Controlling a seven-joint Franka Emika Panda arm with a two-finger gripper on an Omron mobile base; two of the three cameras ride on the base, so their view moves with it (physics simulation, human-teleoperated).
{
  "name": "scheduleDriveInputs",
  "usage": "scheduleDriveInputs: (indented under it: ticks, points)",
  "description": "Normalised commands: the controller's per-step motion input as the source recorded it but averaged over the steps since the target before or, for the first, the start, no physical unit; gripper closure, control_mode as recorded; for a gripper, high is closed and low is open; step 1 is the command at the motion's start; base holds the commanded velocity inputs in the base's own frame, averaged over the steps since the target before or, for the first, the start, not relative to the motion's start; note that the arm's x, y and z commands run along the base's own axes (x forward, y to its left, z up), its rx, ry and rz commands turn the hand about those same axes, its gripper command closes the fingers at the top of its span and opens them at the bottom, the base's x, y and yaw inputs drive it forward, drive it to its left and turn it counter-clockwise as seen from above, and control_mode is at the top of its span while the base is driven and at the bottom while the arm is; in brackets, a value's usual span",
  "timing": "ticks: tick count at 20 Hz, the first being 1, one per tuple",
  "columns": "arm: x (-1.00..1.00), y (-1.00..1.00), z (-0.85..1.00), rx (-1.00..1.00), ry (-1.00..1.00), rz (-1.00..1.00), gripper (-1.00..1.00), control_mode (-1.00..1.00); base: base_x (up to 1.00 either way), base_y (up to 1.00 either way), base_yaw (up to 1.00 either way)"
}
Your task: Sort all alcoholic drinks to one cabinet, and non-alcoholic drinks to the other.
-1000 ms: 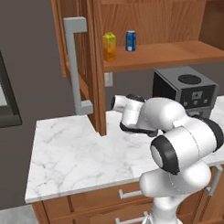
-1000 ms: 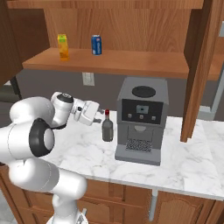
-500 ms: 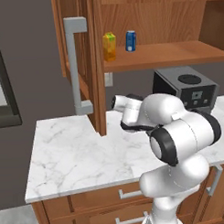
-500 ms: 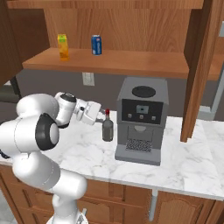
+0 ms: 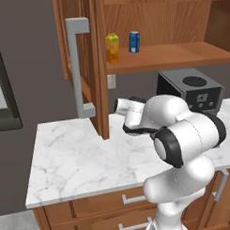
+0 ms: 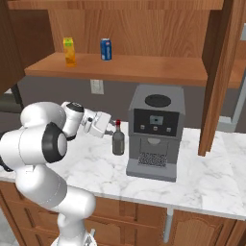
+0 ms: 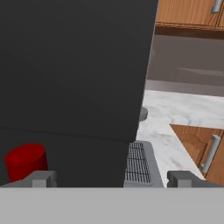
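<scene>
The gripper (image 6: 109,126) is sitting level just above the marble counter (image 6: 206,180), reaching toward the squat grey bottle (image 6: 118,142) with the red cap, which is standing upright on the counter just left of the coffee machine (image 6: 155,130). In the right base view the hand is pointing at the bottle's neck, close beside it. Whether a finger is touching it cannot be told from there. In the hand view the two finger tips (image 7: 43,178) are standing far apart — the jaws spread wide, nothing between them — with the red cap (image 7: 26,162) showing just above the left tip and the dark side of the coffee machine (image 7: 78,65) rising behind, its drip grille (image 7: 138,162) low between the tips.

The yellow-orange juice carton (image 5: 112,47) and the blue soda can (image 5: 134,42) are standing upright on the open cabinet shelf (image 5: 180,54) above the counter, near each other but apart (carton to the left, can to the right in both base views). The same pair is showing in the right base view, carton (image 6: 69,51) and can (image 6: 106,49).

The cabinet door (image 5: 89,66) is hanging open at the left in the left base view, its grey handle (image 5: 78,66) facing out — the arm's elbow is bulking in front of the coffee machine (image 5: 191,88) there.
</scene>
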Motion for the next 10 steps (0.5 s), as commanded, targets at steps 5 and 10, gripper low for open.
scheduleDriveInputs:
  ticks: [5, 10]
  points:
    - [0.00, 0.00, 0.00, 0.00, 0.00, 0.00, -1.00, -1.00, 0.00, 0.00, 0.00]
    - [0.00, 0.00, 0.00, 0.00, 0.00, 0.00, -1.00, -1.00, 0.00, 0.00, 0.00]
